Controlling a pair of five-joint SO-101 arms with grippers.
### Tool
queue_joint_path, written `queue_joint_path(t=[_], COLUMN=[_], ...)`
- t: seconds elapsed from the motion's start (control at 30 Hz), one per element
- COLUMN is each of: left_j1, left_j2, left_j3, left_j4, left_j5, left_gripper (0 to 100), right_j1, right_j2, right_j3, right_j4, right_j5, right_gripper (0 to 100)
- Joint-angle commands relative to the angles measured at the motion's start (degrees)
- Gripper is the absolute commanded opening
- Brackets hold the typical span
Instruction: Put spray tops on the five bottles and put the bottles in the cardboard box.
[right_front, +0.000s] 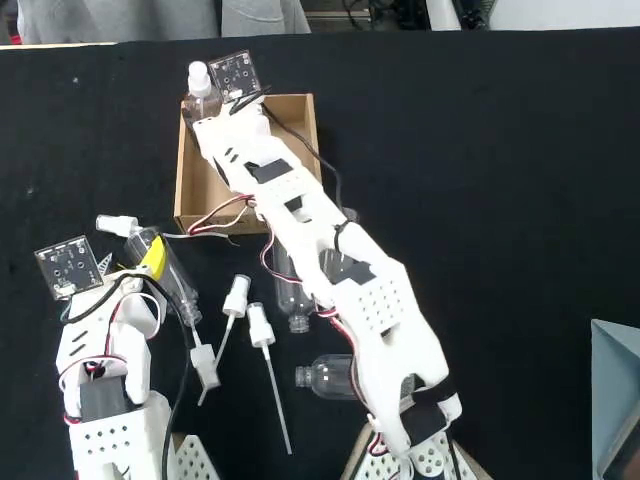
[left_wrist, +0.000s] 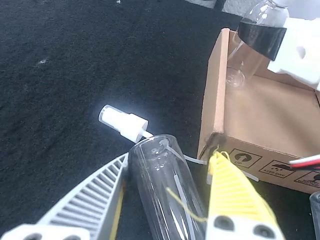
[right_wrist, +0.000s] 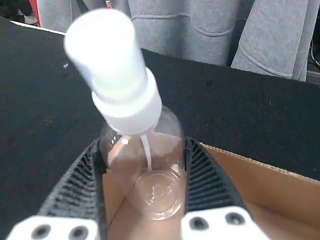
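Bottles, spray tops loose near cardboard box

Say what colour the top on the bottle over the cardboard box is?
White. The round plastic spray top shows best in the right wrist view.
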Motion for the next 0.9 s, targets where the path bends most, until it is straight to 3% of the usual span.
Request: queue_joint_path(t=[0.0, 0.53, 0.87], left_j1=[-0.04, -0.04, -0.04], left_j2=[-0.62, -0.62, -0.62], left_j3=[-1.01, -1.01, -1.01], left_j4=[-1.32, -1.41, -1.41], left_j5=[-0.44, -0.44, -0.44], left_gripper=[23, 23, 23], right_j1=[1.49, 1.58, 1.23], right_j2=[0.13, 0.31, 0.48], right_j3=[-3.38, -4.00, -4.35], right_j4=[3.78, 5.10, 8.53], right_j5=[-0.26, -0.09, -0.35], right_gripper=[2.6, 3.0, 23.3])
